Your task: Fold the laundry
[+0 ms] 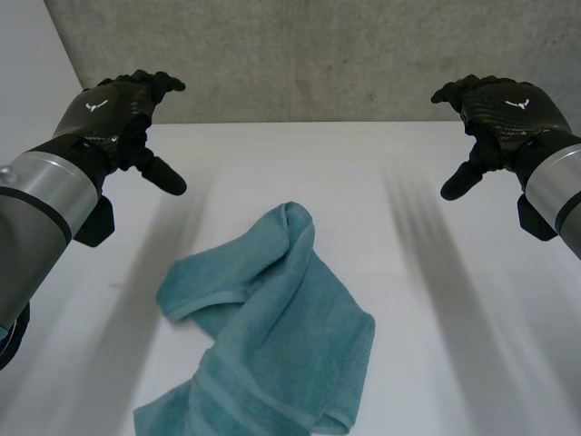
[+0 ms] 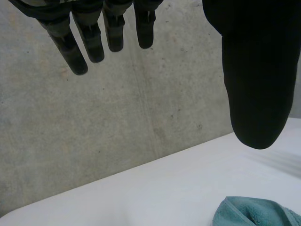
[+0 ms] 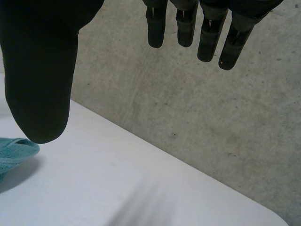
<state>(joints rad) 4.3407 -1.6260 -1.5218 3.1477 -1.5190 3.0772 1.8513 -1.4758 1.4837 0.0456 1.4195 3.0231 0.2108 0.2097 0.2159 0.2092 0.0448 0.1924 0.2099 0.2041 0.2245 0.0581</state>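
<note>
A teal towel (image 1: 263,341) lies crumpled on the white table (image 1: 436,363), running from the middle toward the near edge. My left hand (image 1: 123,113) hovers above the table's far left, well clear of the towel, fingers (image 2: 80,42) straight and thumb spread, holding nothing. My right hand (image 1: 499,113) hangs at the far right in the same open pose, its fingers (image 3: 211,33) straight and empty. A corner of the towel (image 2: 256,214) lies below the left thumb, and another bit of the towel (image 3: 14,150) shows beside the right thumb.
A grey concrete wall (image 1: 318,54) rises directly behind the table's far edge. Bare white tabletop (image 3: 141,188) spreads on both sides of the towel.
</note>
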